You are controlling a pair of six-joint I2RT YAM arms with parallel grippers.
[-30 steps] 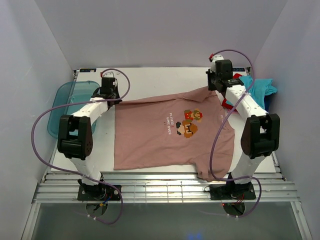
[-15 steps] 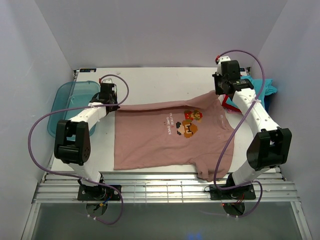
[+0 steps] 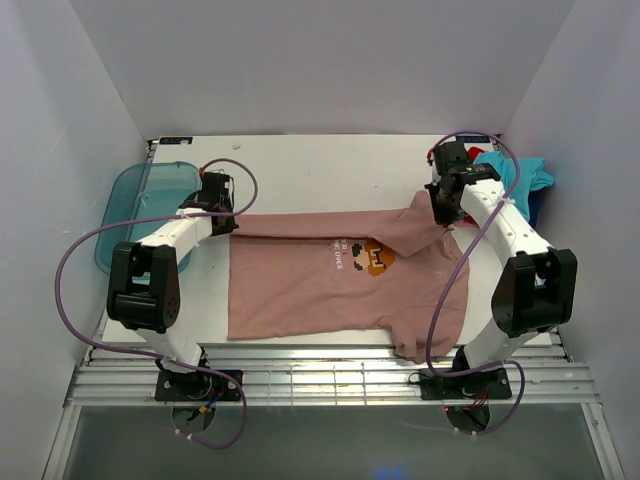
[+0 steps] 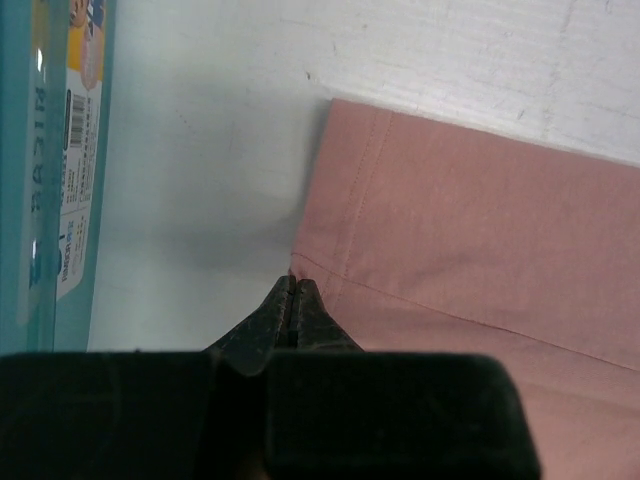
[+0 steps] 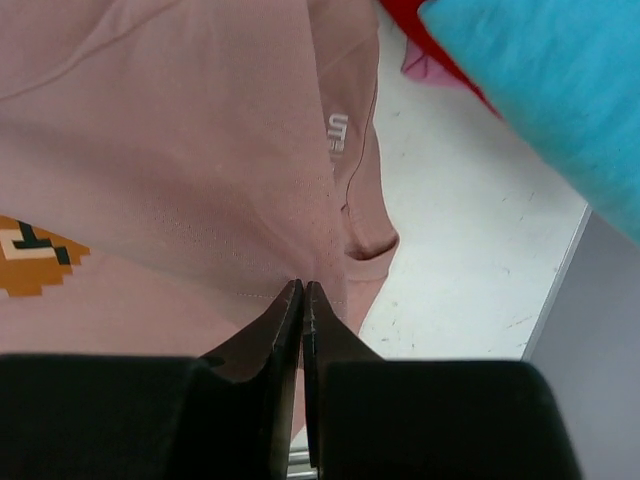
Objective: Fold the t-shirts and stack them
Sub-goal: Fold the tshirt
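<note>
A dusty-pink t-shirt (image 3: 300,285) with a pixel-art print (image 3: 375,256) lies on the white table, its far edge lifted and doubled toward me. My left gripper (image 3: 226,218) is shut on the shirt's far-left hem corner (image 4: 300,262); its fingertips (image 4: 291,290) pinch the cloth edge. At the far right, my right gripper (image 3: 441,212) is shut on the pink cloth near the collar (image 5: 365,250), its fingertips (image 5: 301,292) gripping a fold. The print (image 5: 30,255) shows partly covered. A pile of other t-shirts, turquoise (image 3: 515,172) over red (image 5: 425,45), sits at the far right.
A translucent teal plastic tray (image 3: 125,215) stands at the left edge, its wall (image 4: 55,170) close to my left gripper. White walls enclose the table. A slatted metal rail (image 3: 330,380) runs along the near edge by the arm bases.
Both grippers have drawn the shirt's far edge toward me, folding it over the top of the print. The right gripper came down and toward me, and slightly to the right.
</note>
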